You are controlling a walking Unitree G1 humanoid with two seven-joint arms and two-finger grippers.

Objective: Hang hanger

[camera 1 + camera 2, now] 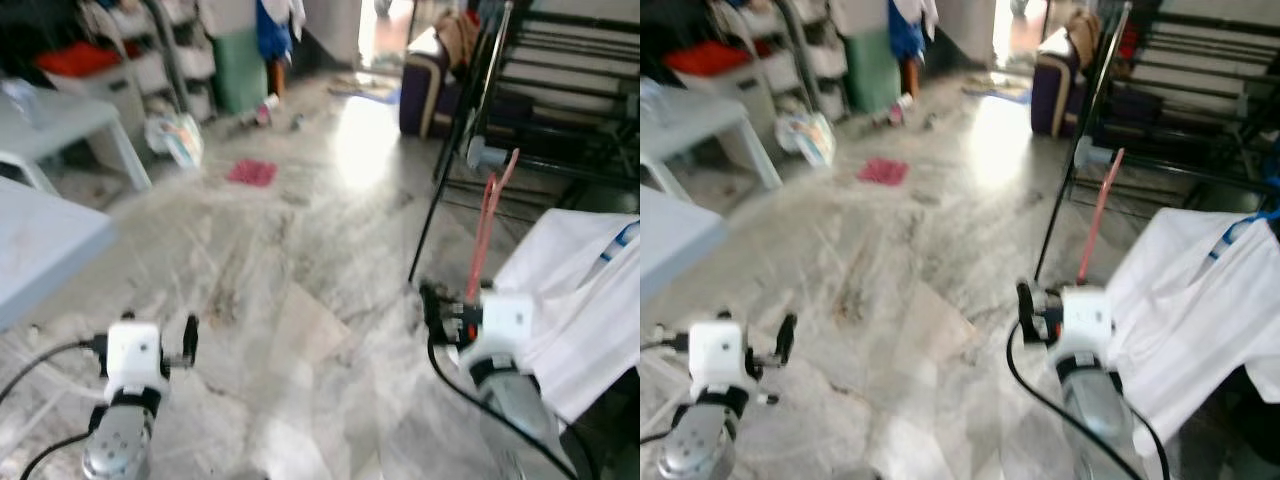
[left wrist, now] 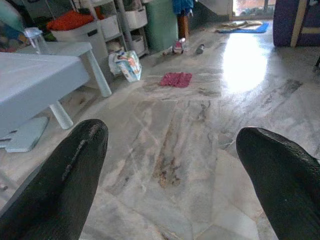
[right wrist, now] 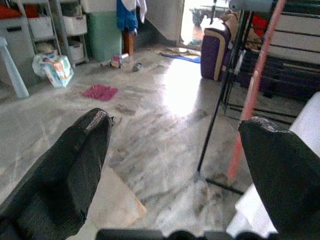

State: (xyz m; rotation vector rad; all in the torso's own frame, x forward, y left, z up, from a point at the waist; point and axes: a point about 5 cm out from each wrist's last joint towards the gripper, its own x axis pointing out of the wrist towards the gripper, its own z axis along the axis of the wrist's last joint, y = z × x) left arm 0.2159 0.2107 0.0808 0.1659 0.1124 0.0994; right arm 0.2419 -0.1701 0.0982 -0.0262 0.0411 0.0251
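Observation:
A thin pink hanger (image 1: 487, 225) slants up beside the black drying rack (image 1: 560, 90) at the right, just beyond my right gripper (image 1: 450, 310). In the right wrist view the pink hanger (image 3: 252, 100) runs close past one black fingertip (image 3: 280, 165), and the jaws stand wide apart with nothing between them. My right gripper is open. A white garment (image 1: 570, 300) on a blue hanger (image 1: 1240, 235) hangs to the right of it. My left gripper (image 1: 160, 330) is low at the left over the marble floor, open and empty, its fingers (image 2: 65, 180) far apart.
A pale blue-white table (image 1: 40, 240) juts in at the left, with a second small table (image 1: 60, 115) behind it. A red cloth (image 1: 251, 172) and a plastic bag (image 1: 175, 138) lie on the floor. A purple seat (image 1: 425, 85) stands at the back.

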